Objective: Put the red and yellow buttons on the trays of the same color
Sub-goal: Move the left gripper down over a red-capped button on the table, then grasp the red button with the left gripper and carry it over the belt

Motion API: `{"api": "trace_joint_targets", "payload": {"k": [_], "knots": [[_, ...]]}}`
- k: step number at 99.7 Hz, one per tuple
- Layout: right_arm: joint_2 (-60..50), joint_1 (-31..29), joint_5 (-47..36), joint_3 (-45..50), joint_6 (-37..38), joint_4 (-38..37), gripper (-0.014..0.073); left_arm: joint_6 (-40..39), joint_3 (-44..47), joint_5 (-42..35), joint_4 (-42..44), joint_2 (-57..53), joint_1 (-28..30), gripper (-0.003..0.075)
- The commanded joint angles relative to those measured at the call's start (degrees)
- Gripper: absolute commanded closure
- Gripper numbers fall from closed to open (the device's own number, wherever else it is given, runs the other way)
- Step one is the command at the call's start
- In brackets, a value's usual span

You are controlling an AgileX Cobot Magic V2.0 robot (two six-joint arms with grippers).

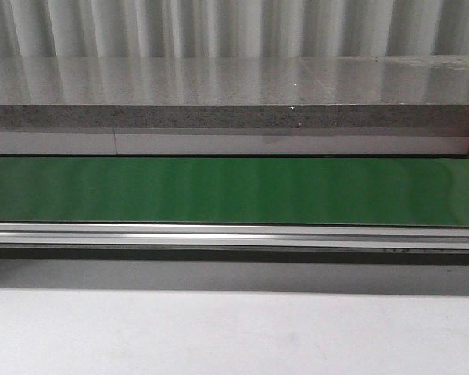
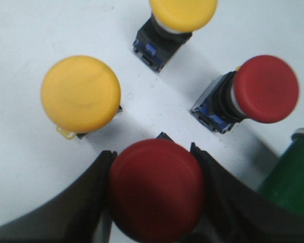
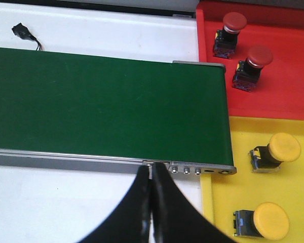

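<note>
While the left gripper (image 2: 154, 202) is clamping a red button (image 2: 156, 190) between its two dark fingers (image 2: 93, 202), the right gripper (image 3: 151, 212) is hanging closed and empty over the conveyor's near rail.

Around the gripped red button, which is sitting on a white surface (image 2: 20, 30), a yellow button (image 2: 81, 92) is lying to one side, a second yellow button (image 2: 183, 12) is showing at the frame edge beyond it, another red button (image 2: 266, 88) is resting on the other side, and a green object (image 2: 291, 177) is peeking in nearby. Beside the green belt (image 3: 106, 106), the red tray (image 3: 283, 76) is holding two red buttons (image 3: 232, 23) (image 3: 258, 56), and the yellow tray (image 3: 243, 136), adjoining it, is holding two yellow buttons (image 3: 285, 147) (image 3: 271, 220). From the front, the belt (image 1: 234, 191) is carrying nothing.
</note>
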Motion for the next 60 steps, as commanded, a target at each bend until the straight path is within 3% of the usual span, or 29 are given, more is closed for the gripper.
{"api": "trace_joint_targets", "payload": {"k": [1,28,60], "knots": [[-0.2,0.1,-3.0,-1.5,-0.4,-0.2,0.0659,1.7,-1.7,-1.4,-0.3,-5.9,0.3,0.0739],[-0.2,0.1,-3.0,-1.5,-0.4,-0.2,0.0659,11.5,-1.7,2.3,-0.3,-15.6,-3.8,0.0739],[-0.2,0.1,-3.0,-1.5,-0.4,-0.2,0.0659,17.6,-1.7,5.6,2.1,-14.1,-13.2,0.0739]]}}
